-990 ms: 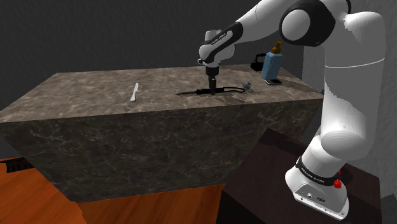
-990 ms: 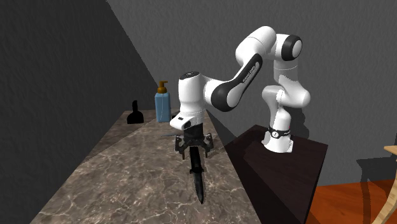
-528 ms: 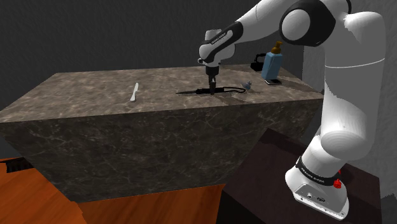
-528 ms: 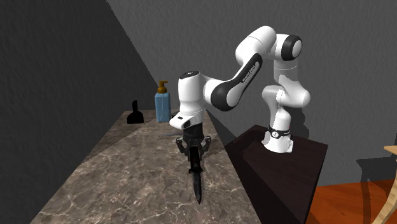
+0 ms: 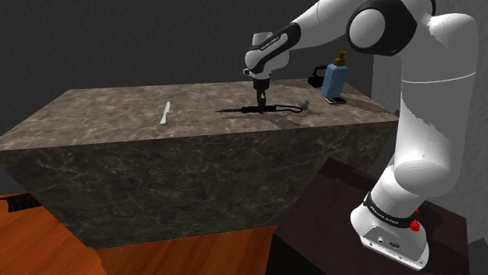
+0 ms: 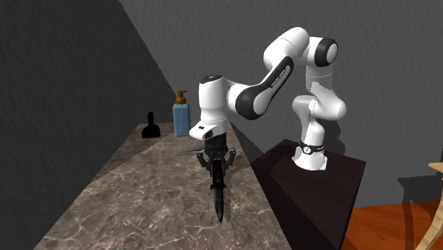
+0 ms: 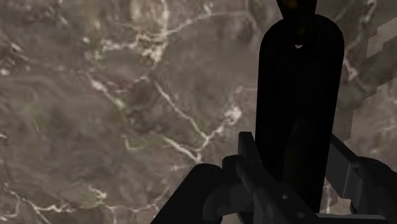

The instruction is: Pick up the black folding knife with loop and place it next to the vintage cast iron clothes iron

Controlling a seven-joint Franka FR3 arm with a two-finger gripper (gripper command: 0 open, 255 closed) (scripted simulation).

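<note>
Two fingers clamp the black folding knife between them over the counter.

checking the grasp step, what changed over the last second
The gripper closed its fingers on the black folding knife and rose a little. The knife now seems to be lifted just off the marble countertop. The black iron, the blue soap bottle and the small white item stayed where they were.
</note>
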